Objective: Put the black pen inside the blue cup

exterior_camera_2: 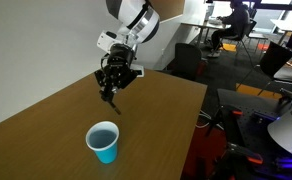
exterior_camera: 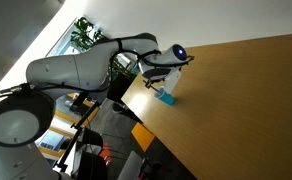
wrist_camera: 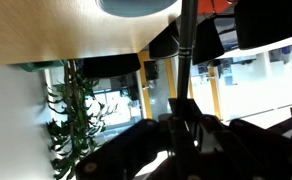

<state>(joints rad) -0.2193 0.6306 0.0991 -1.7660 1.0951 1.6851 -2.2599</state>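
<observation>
The blue cup [exterior_camera_2: 104, 142] stands upright and open on the wooden table [exterior_camera_2: 46, 115]. My gripper [exterior_camera_2: 111, 86] hangs above the table, behind the cup and higher than its rim. It is shut on the black pen [exterior_camera_2: 112, 98], whose tip points down and slightly toward the cup. In an exterior view the gripper [exterior_camera: 158, 78] sits just above the cup [exterior_camera: 168, 97] near the table's edge. In the wrist view the pen [wrist_camera: 186, 50] runs straight out from between the fingers [wrist_camera: 186, 135] toward the cup's pale rim [wrist_camera: 136, 6] at the top edge.
The wooden table [exterior_camera: 246, 110] stretches wide beyond the cup. Its edge drops off close beside the cup. Office chairs [exterior_camera_2: 191, 60] and desks stand beyond the table. A potted plant [wrist_camera: 71, 110] is off the table.
</observation>
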